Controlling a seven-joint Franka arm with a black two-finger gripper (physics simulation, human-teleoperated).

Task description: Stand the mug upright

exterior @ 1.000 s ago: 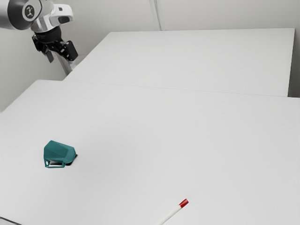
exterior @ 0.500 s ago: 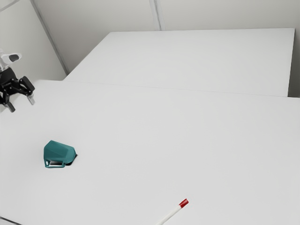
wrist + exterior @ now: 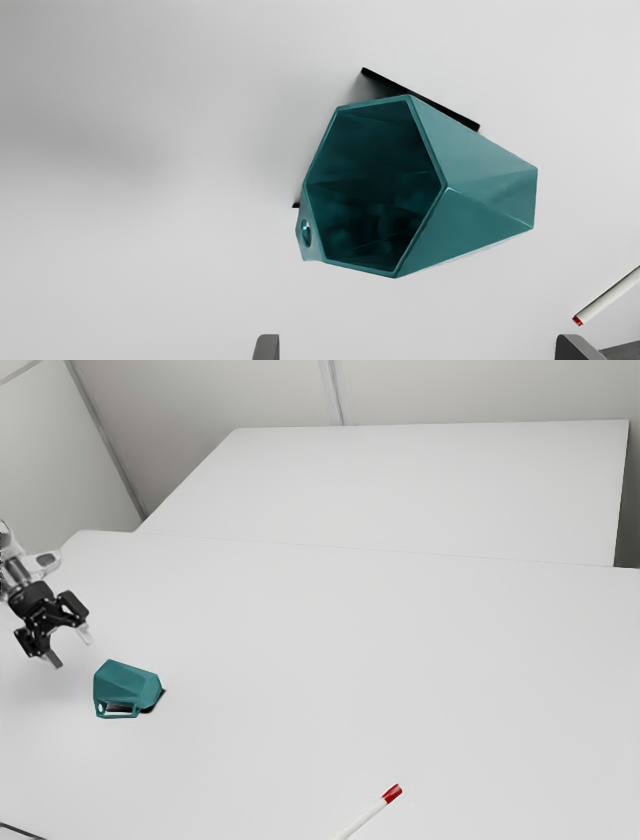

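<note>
End effector [image 3: 72, 651] angled downward; fingers [image 3: 267, 348] spread apart

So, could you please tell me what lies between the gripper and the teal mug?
Just a bare stretch of white tabletop lies between the gripper and the mug, as the exterior view shows.

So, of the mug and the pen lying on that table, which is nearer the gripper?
The teal mug, lying on its side: the open gripper hovers close by. The white pen with a red end lies farther off across the table.
</note>
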